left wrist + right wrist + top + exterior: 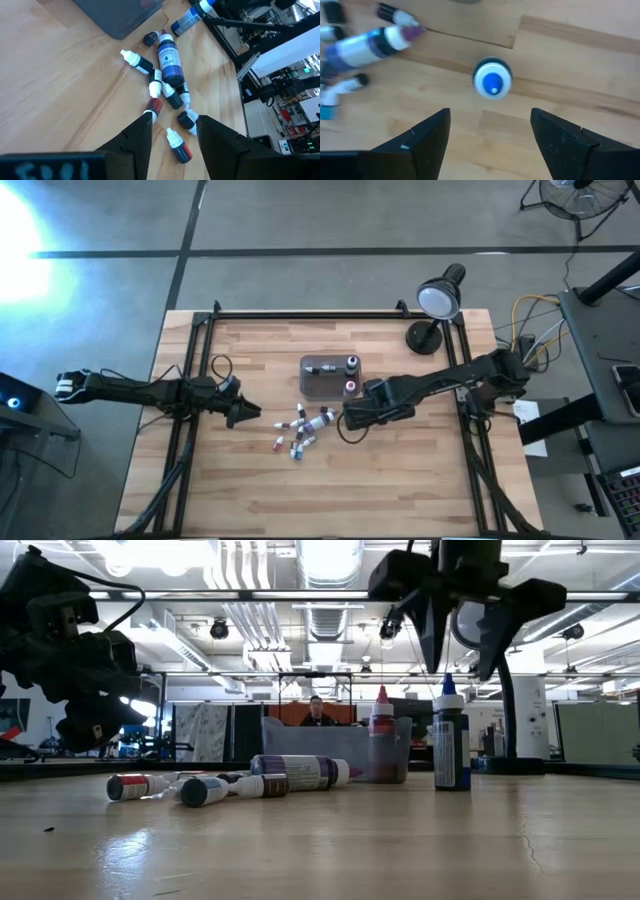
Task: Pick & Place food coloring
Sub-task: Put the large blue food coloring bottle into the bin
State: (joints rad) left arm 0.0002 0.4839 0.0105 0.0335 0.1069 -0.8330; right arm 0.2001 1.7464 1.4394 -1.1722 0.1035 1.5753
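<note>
Bottles point(300, 435) mostly lie loose mid-frame, two stand in the tray point(322, 387); right gripper point(490, 132) hangs spread over one upright.

Two dark jointed arms, black wedge-shaped fingers point(425, 142).

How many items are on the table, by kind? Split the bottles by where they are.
bottles lying loose in the pile: about 9 (they overlap)
blue bottle standing on the table: 1
bottles in the tray: 4
tray: 1
desk lamp: 1
Total: about 16, of which about 14 are bottles
</note>
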